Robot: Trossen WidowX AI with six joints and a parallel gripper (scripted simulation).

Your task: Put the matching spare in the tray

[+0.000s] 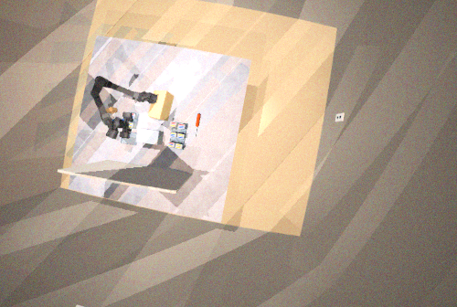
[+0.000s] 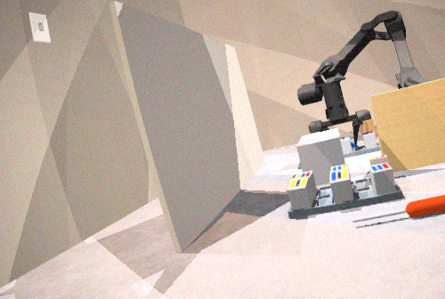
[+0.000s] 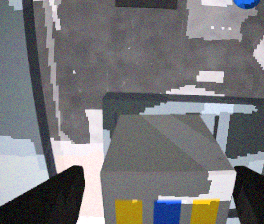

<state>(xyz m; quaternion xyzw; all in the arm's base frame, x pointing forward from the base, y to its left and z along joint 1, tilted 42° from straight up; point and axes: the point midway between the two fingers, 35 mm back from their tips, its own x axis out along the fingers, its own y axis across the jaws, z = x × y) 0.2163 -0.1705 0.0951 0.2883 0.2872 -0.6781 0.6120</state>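
Observation:
My gripper [image 3: 157, 176] [image 2: 342, 141] is open. In the wrist view its fingers stand on either side of a grey spare [image 3: 158, 142] with yellow, blue and yellow stripes, with a gap on each side. The spare stands in a rack [image 3: 104, 107] with a dark rim. The grey-blue tray [image 3: 3, 85] lies left of it in the wrist view, behind a dark edge. Another spare [image 2: 369, 141] stands at the far rack in the exterior view. I cannot tell the mounted unit or its code in these frames.
A grey box [image 2: 320, 156] [image 1: 148, 136] stands before the gripper. A nearer rack [image 2: 347, 206] holds several striped units [image 1: 178, 139]. A wooden block [image 1: 160, 105] [image 2: 414, 129], a red-orange screwdriver [image 1: 198, 120] [image 2: 427, 206] and a tall panel [image 2: 178, 111] [image 1: 119, 182] stand or lie around.

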